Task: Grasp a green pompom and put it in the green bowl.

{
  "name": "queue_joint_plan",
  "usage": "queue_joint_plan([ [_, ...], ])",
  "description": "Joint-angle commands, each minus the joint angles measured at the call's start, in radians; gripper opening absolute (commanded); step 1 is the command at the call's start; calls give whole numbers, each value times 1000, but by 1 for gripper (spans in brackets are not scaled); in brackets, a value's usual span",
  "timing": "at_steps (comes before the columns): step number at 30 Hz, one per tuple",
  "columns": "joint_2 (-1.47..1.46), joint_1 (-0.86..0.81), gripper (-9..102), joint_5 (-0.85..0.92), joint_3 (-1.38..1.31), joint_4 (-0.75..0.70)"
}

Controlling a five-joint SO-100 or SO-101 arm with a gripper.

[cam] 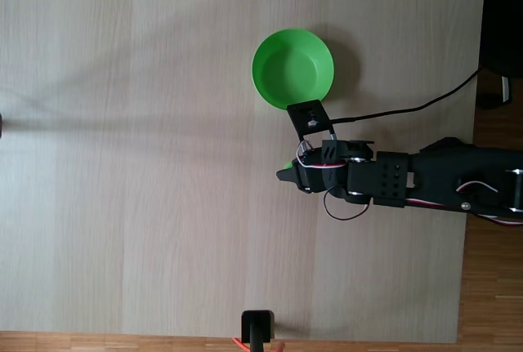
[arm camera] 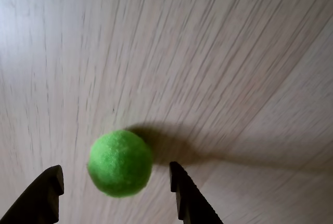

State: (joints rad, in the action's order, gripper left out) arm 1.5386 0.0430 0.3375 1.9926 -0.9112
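Wrist view, left to right: left finger tip of the black two-finger pincer (arm camera: pixel 115 182) at the lower left corner; then the small fuzzy bright green pompom (arm camera: pixel 120 163), round, sitting between the two fingers, nearer the right one than the left; then the right finger tip (arm camera: pixel 179 182). Clear gap visible on both sides of the ball, wider on the left. Pincer is spread, not touching the ball as far as this view shows. Ball's shadow falls to the right across the pale wood-grain bench (arm camera: pixel 156 42), which reads as the ball lying on the surface.

Fixed view, left to right: broad bare stretch of the bench (cam: pixel 122 164); a small dark stand (cam: pixel 258 326) at the bottom edge; a sliver of green (cam: pixel 286 164) peeks out at the pincer's (cam: pixel 288 174) tip; the round bright green smooth-walled plastic bowl (cam: pixel 263 62) lies above it, near but apart, nothing inside it; the black arm (cam: pixel 409 180) reaches in from the right edge, cable trailing.

Progress, as judged: approach done, fingers straddle the target. Grasp not yet made. Left to do: clench on the ball, lift, carry the short way to the bowl, release inside. Off-centre ball may be nudged sideways on closing.
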Motion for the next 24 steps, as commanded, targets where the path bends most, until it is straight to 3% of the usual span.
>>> queue_joint_plan([
  [1,3,-3,25,-5,-23,-2],
  [24,-52,-9,25,-9,-23,-2],
])
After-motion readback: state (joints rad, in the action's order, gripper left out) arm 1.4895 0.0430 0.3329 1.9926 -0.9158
